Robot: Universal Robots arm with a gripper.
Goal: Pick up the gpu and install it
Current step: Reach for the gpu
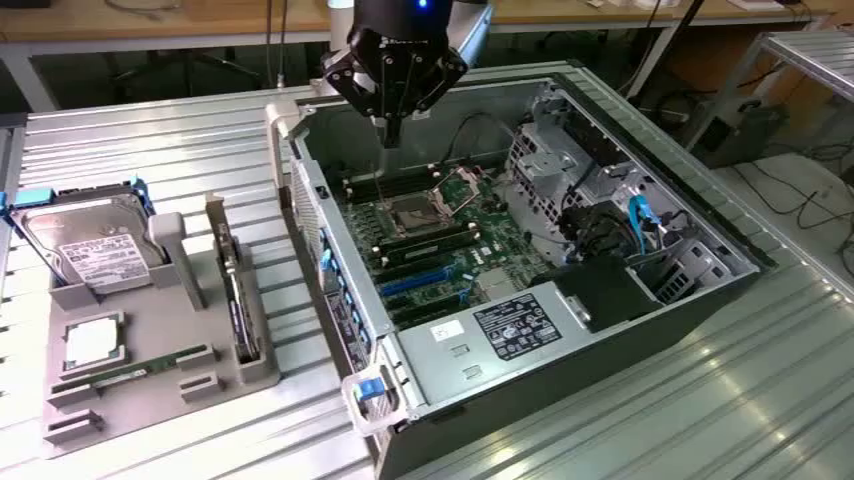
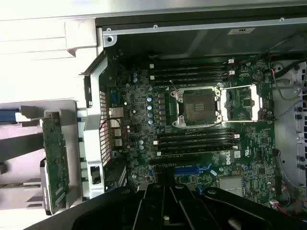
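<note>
The gpu (image 1: 239, 290) stands edge-on as a thin dark slab in a slot of the grey holder tray (image 1: 160, 400), at the exterior view's left of the open computer case (image 1: 320, 240). In the wrist view its green circuit board (image 2: 53, 163) shows beside the case's rear wall. My gripper (image 1: 390, 135) hangs over the far end of the case, above the motherboard (image 1: 441, 250), well apart from the gpu. Its fingers are shut together with nothing between them. In the wrist view the gripper (image 2: 165, 179) points down over the blue expansion slots (image 2: 192, 170).
The holder tray also carries a silver hard drive (image 1: 87, 245), a square chip (image 1: 94, 340) and a narrow green memory stick (image 1: 134, 370). Inside the case are the open processor socket (image 1: 407, 215), blue slots (image 1: 420, 283), a power supply (image 1: 514, 325) and drive cages (image 1: 574, 160).
</note>
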